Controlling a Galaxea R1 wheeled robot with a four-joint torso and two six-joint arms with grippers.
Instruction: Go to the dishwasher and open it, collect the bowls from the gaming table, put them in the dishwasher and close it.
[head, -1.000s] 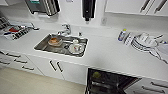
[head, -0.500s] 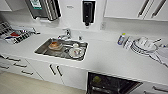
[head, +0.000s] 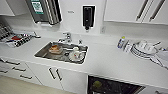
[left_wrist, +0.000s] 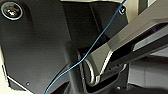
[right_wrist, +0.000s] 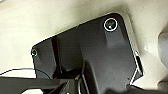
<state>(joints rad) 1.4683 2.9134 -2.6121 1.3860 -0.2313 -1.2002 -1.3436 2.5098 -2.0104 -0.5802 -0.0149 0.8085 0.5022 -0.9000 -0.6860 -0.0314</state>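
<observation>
- Head view showed the white table (head: 110, 62) with the sink (head: 61, 52) set in it, and stacked plates (head: 143, 50) near its right end.
- Dishwasher (head: 112, 86) sat under the table's front edge, right of the sink, open and dark inside, cut off by the picture's edge.
- Wrist views showed robot parts, a blue cable (left_wrist: 100, 40) on the left; claw state cannot be told, nor its place relative to the dishwasher.

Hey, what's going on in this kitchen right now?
The robot faces a white counter with a steel sink holding dishes. Below the counter, the dishwasher stands open, dark inside, something green in it. Stacked plates sit on the counter to the right. Nothing is being handled in these views.
</observation>
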